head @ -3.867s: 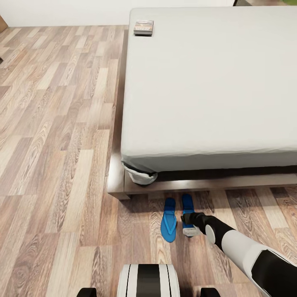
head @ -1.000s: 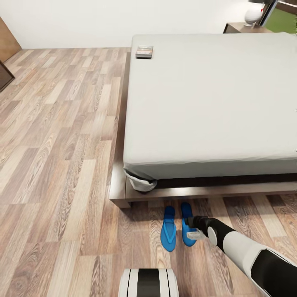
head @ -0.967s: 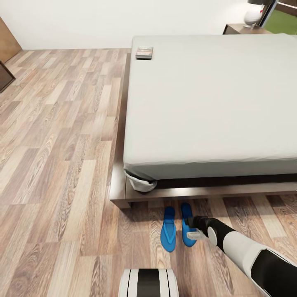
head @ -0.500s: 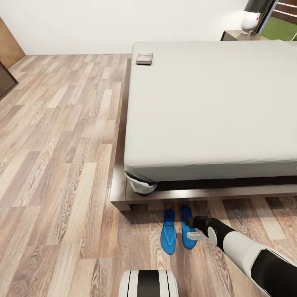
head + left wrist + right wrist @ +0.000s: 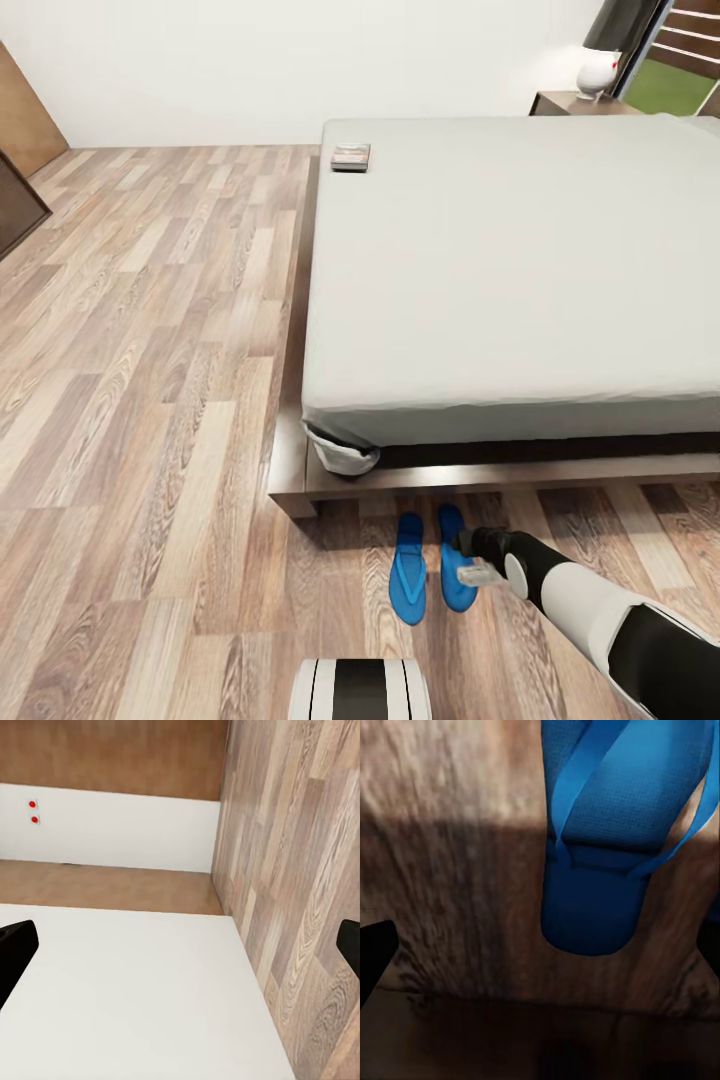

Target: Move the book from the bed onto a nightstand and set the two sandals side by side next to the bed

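The right hand [image 5: 472, 562] is seen low over the floor [image 5: 150, 400], just above the right-hand sandal [image 5: 456, 570]; in the right wrist view its two dark fingertips [image 5: 375, 952] are set wide apart at the frame edges, so the hand is spread and nothing is pinched. The left hand [image 5: 180, 945] is likewise spread, with bare fingertips at either edge of its own view. The two sandals [image 5: 408, 568] lie parallel on the wood planks, just beside each other, heels toward the dark frame at the foot of the bed [image 5: 500, 260]. That part of the task is judged complete or nearly so. The book [image 5: 350, 157] lies on the grey mattress at its far left corner, untouched. Its transfer is judged outstanding. Beyond the bed's far right corner, a nightstand [image 5: 570, 102] carrying a white lamp [image 5: 598, 70] is visible beside a window. The far wall is plain white
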Available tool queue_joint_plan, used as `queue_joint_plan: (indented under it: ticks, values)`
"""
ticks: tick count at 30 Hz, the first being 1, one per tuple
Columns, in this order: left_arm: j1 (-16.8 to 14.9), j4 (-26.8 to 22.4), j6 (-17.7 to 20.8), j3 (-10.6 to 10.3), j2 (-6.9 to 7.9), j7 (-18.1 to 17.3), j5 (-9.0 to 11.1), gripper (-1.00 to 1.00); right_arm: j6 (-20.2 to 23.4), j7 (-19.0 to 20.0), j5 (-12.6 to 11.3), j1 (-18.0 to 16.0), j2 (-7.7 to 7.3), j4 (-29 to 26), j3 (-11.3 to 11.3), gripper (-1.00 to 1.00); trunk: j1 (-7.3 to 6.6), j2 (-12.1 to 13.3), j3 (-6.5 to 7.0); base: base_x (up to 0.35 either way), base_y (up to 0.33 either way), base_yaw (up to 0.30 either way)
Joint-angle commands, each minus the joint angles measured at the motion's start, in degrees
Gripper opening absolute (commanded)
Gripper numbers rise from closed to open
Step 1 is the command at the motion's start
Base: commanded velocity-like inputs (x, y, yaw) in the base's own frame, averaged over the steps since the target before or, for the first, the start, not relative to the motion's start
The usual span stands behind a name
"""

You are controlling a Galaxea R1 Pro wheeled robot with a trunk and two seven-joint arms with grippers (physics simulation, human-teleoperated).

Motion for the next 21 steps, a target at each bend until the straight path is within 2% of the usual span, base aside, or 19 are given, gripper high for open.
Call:
queue_joint_plan:
  ticks: [1,13,17,21]
  values:
    - [0.0,-0.1,-0.3,-0.3,0.02,0.1,0.6,1.00,-0.4,0.2,0.2,0.0,-0.04,0.2,0.3,1.00,-0.01,0.0,-0.04,0.000,0.000,0.000]
    - [0.0,-0.1,-0.3,-0.4,-0.01,0.1,0.5,1.00,-0.4,0.2,0.2,0.0,-0.30,3.1,1.8,1.00,-0.01,0.0,-0.04,0.000,0.000,0.000]
    - [0.0,-0.1,-0.3,-0.4,-0.03,0.1,0.5,1.00,-0.4,0.2,0.2,0.0,-0.42,4.5,2.2,1.00,-0.11,0.0,0.85,0.000,0.000,0.000]
    - [0.0,-0.1,-0.3,-0.4,-0.03,0.1,0.5,1.00,-0.5,0.2,0.2,0.0,-0.54,5.1,3.0,1.00,-0.11,0.0,0.85,0.000,0.000,0.000]
